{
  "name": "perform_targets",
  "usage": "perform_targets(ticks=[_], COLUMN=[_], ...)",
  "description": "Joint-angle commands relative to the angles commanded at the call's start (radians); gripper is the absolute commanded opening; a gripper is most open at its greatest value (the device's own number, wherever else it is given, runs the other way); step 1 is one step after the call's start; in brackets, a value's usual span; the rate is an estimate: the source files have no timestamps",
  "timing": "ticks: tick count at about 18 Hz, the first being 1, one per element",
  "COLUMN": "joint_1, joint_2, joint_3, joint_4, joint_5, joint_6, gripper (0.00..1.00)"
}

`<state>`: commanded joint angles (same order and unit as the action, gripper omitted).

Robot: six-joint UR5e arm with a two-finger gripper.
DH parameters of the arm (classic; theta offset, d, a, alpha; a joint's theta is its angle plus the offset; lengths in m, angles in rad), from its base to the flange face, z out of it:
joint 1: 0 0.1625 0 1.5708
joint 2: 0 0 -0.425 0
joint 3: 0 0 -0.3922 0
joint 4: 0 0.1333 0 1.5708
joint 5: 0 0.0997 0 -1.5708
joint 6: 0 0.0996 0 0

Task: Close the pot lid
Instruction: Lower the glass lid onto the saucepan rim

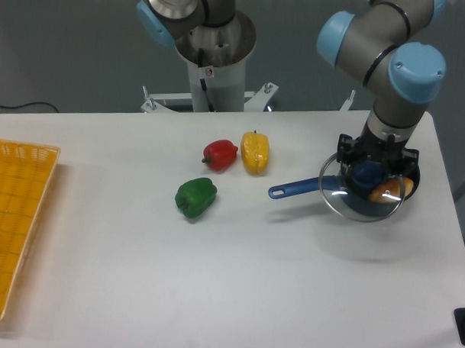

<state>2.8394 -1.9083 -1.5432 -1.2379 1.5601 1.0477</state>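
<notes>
Gripper [368, 176] holds pot lid [362, 196] by knob, w/ lid sitting left/near of pot [404, 168]; risk: lowering now catches rim, tilts.

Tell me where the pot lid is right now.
The pot lid is at the right side of the table, held by its knob in the gripper over the pot, whose blue handle points left toward the green pepper.
</notes>
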Motion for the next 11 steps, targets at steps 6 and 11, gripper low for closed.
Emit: perform_targets(ticks=[6,11], joint_1=[0.028,0.044], joint_2=[0.0,-0.002], joint_3=[-0.009,-0.012], joint_4=[0.002,0.002], joint_5=[0.0,0.0], joint_6=[0.037,0.071], gripper=[0.55,0.55])
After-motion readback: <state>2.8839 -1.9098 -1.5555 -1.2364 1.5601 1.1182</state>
